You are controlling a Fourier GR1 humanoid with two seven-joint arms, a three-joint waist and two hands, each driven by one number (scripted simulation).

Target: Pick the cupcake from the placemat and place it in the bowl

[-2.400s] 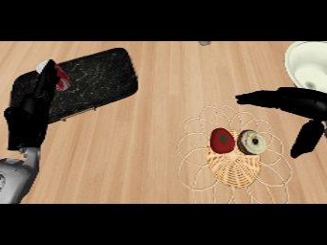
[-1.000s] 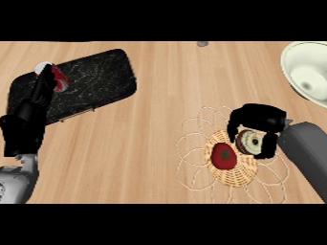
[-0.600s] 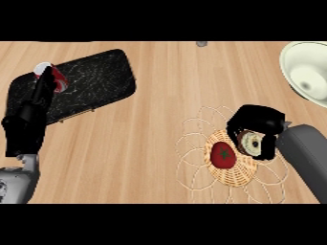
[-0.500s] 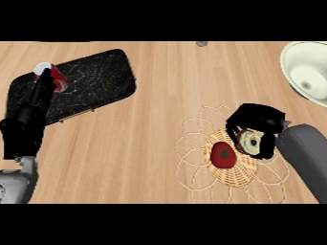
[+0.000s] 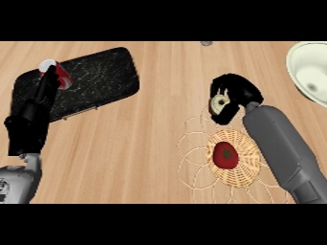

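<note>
We have the small pale cupcake [image 5: 220,101] in our right hand [image 5: 231,97], whose black fingers are curled round it while most of its round face shows at the hand's left side. The cupcake is off the woven wicker placemat with looped wire edging [image 5: 231,158]; it sits above bare wooden counter [image 5: 159,119] just beyond the mat's far edge. The red tomato [image 5: 224,154] lies alone at the mat's centre.

The step in hand, as we judge it, is the carry to the cream-white ceramic bowl [image 5: 320,76], which stands at the far right of the counter, well apart from the hand and partly cut by the view's edge. To do it well we keep the fingers closed round the cupcake as they are and swing the forearm rightward and away from us, high enough to pass over the bowl's near rim rather than into its wall. We cannot see how much of the cupcake the fingers cover underneath, so a smooth, unhurried sweep seems wiser than a quick one. We open the fingers only once the hand is over the bowl's hollow, low inside it, so the cupcake settles rather than tumbles.

Our left hand [image 5: 31,122] rests at the view's left, its straight fingers raised and together, overlapping the dark speckled rectangular tray [image 5: 95,79], with a small red-and-white object [image 5: 55,72] at the fingertips. It has no part in this step.
</note>
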